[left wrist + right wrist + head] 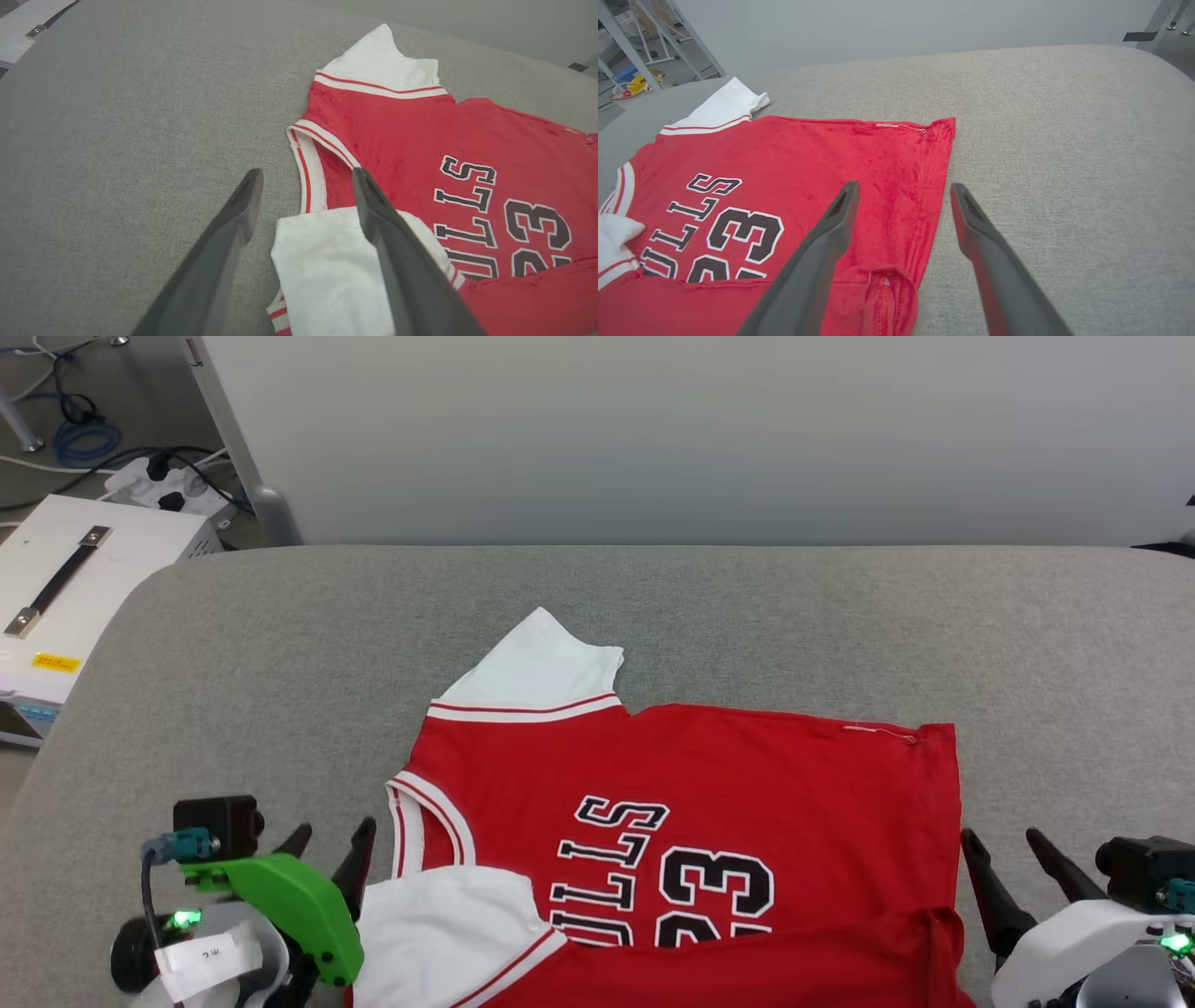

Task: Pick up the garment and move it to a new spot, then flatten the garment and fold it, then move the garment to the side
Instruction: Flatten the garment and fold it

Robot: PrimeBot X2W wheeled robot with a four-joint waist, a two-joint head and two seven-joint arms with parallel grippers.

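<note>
A lab: floor cables (pixel 82 441), power strip (pixel 161 485), equipment case (pixel 93 581).

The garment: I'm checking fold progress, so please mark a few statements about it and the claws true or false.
1. The garment lies on the grey surface. True.
2. The left claw is clamped on a sleeve. False: its jaws stand open, holding nothing.
3. The garment's near edge is folded over part of the lettering. True.
4. The right claw is beside the collar. False: it is by the hem; the collar faces the left claw.
5. Both sleeves are spread outward. False: the near sleeve lies folded onto the body.
</note>
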